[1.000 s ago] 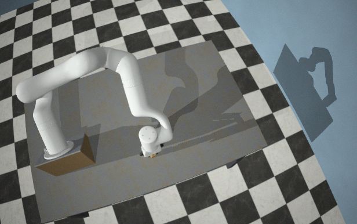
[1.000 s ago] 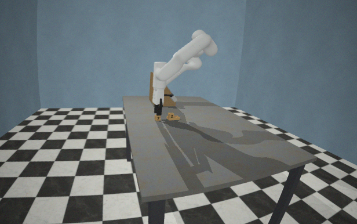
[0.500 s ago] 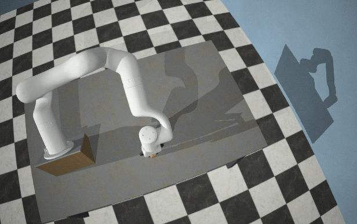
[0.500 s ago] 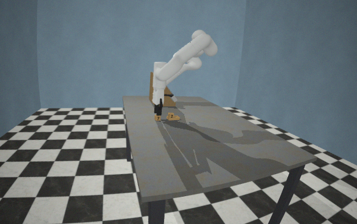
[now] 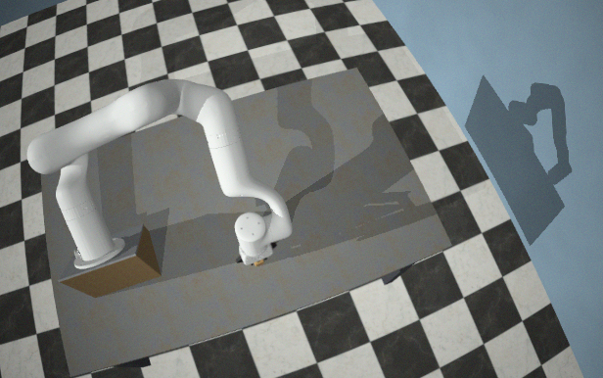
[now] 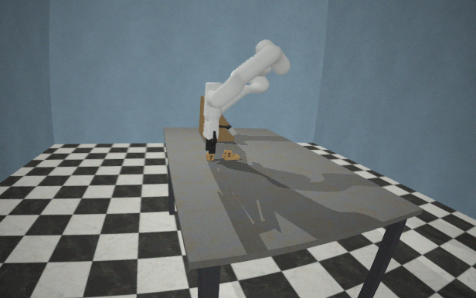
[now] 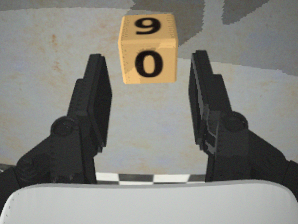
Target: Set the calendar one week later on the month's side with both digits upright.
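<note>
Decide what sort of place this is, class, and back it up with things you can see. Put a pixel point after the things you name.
Probably a robotics test room: a white arm [image 5: 128, 112] [image 6: 247, 69], a plain table [image 5: 196, 304] [image 6: 216, 239] and small numbered cubes [image 6: 210, 157] [image 7: 149, 64].
</note>
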